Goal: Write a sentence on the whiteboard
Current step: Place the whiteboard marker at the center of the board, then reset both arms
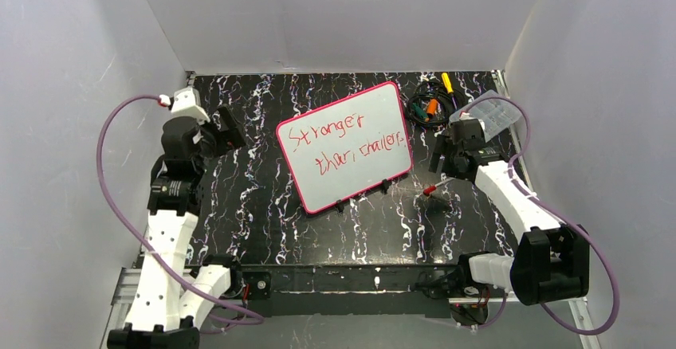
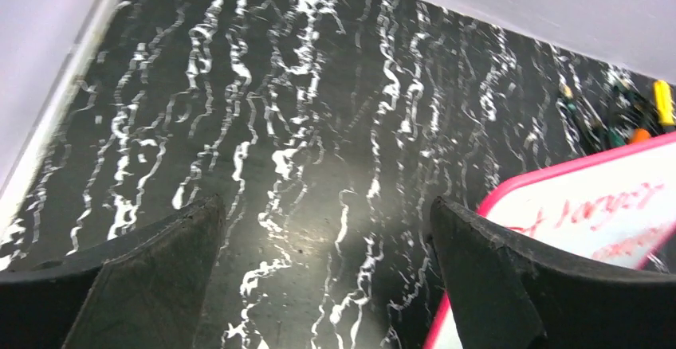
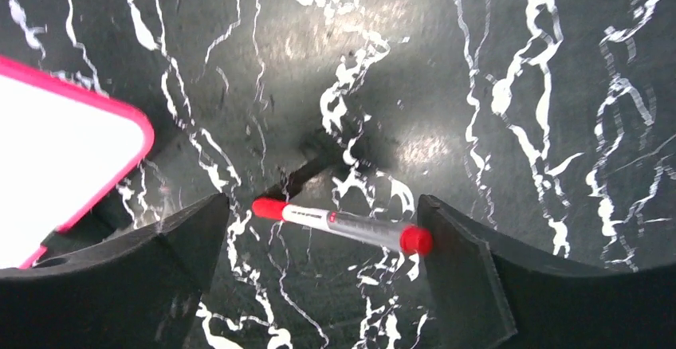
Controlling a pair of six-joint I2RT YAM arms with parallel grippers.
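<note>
Two lines of red script, the sentence, stand on the whiteboard. The board lies flat at the middle of the worktop, nearer the far edge than the near one. Its long axis runs from near-left toward the far-right corner, and its clipped edge faces the near edge. The writing follows the same slant, letter tops toward the far edge.

Right gripper: fingers spread, pinching nothing, hovering over a red marker. The marker is toppling onto the worktop just off the board's near-right corner, its long axis roughly parallel to the near edge.

Left gripper: fingers spread, empty, near the left edge, beside but apart from the board's far-left corner.

Hazards, as judged: a descending right finger could strike the marker barrel and roll it away. A sweep of either arm across the board could smear the ink or shift the board. The marker looks capped.
</note>
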